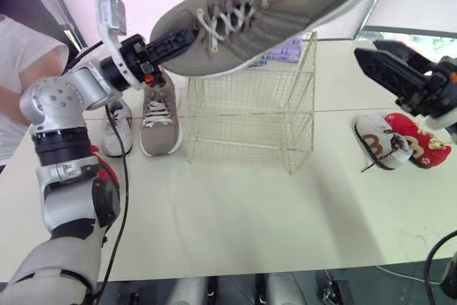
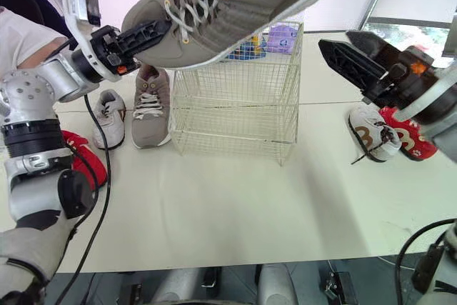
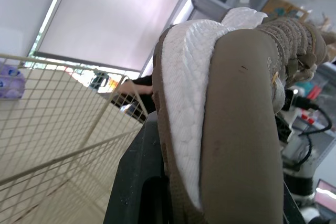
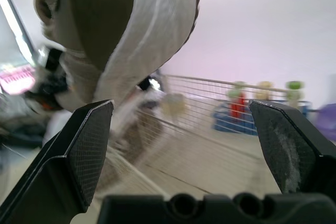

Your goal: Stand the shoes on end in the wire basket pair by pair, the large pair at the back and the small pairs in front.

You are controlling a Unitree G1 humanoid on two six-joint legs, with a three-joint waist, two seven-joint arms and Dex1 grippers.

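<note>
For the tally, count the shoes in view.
5, perhaps 6: lifted shoe in left gripper; tan shoe, white shoe left of basket; printed shoe, red shoe right; red shape behind arm.

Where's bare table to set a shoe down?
Broad bare table in front of the wire basket, and a gap between basket and the brown-marked shoe on the right. Crowded left of it: grey shoe, white shoe. Raised shoe hangs by the basket's top.

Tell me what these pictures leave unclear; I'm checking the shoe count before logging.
Held taupe shoe: heel cut off by the top edge, both eye views.
Red thing by the left arm: partly hidden by the arm, right eye view; shoe or not, unclear.
Colourful items behind the wire basket: screened by mesh and the held shoe.
</note>
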